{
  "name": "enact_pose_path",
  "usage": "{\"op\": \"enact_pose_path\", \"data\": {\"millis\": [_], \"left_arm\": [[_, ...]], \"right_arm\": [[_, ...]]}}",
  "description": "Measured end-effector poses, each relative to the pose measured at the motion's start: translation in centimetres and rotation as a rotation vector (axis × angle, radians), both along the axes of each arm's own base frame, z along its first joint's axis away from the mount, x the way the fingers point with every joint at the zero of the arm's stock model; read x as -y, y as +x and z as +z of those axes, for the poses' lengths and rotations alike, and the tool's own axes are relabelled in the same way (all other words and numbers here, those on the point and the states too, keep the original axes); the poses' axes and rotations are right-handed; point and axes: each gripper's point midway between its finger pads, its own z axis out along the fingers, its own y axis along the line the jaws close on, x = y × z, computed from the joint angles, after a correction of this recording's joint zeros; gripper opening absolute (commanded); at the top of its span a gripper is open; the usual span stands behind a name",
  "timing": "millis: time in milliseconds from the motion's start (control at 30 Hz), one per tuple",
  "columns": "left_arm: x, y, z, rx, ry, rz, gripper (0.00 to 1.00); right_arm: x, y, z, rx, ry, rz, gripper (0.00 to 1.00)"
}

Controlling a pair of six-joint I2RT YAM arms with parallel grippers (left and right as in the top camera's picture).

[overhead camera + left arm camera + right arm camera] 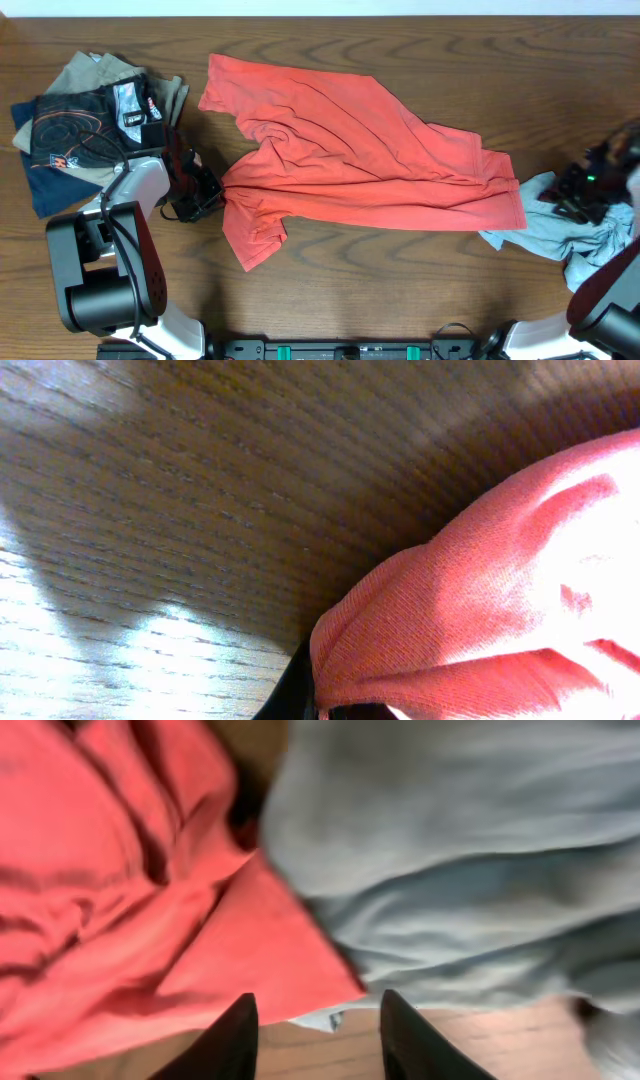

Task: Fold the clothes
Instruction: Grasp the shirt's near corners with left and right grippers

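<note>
Left pincer (213,194) clamps the coral-red T-shirt (370,150) by its edge; right pincer (312,1025), apart, by its corner, light-blue garment below.

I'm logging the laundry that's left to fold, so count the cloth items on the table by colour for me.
Red shirt: 1
Light-blue garment: 1
Pile of darker clothes: at least 3 (pieces inside hard to separate)
Total: at least 5
</note>
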Motion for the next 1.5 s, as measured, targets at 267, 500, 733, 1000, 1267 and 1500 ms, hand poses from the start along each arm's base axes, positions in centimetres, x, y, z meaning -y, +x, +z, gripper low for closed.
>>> {"op": "enact_pose_path", "data": {"millis": [267, 500, 733, 1000, 1267, 1500], "left_arm": [[0.0, 0.0, 0.0, 0.001, 0.0, 0.0, 0.06], [0.0, 0.0, 0.0, 0.001, 0.0, 0.0, 0.06], [0.0, 0.0, 0.0, 0.001, 0.001, 0.0, 0.06], [0.0, 0.0, 0.0, -0.001, 0.0, 0.0, 0.06], [0.1, -0.7, 0.0, -0.031, -0.006, -0.001, 0.06], [0.4, -1.1, 0.2, -0.039, -0.017, -0.005, 0.26]], "right_arm": [[1.0, -2.3, -3.5, -0.143, -0.183, -0.104, 0.51], [1.7, -3.0, -7.0, -0.124, -0.245, -0.247, 0.71], [2.8, -1.5, -7.7, 0.003, -0.305, -0.293, 0.01], [8.2, -0.7, -6.2, 0.031, -0.396, -0.414, 0.01], [18.0, 0.4, 3.4, 0.171, -0.448, -0.627, 0.47], [10.1, 0.2, 2.6, 0.082, -0.149, -0.421, 0.54]]}}
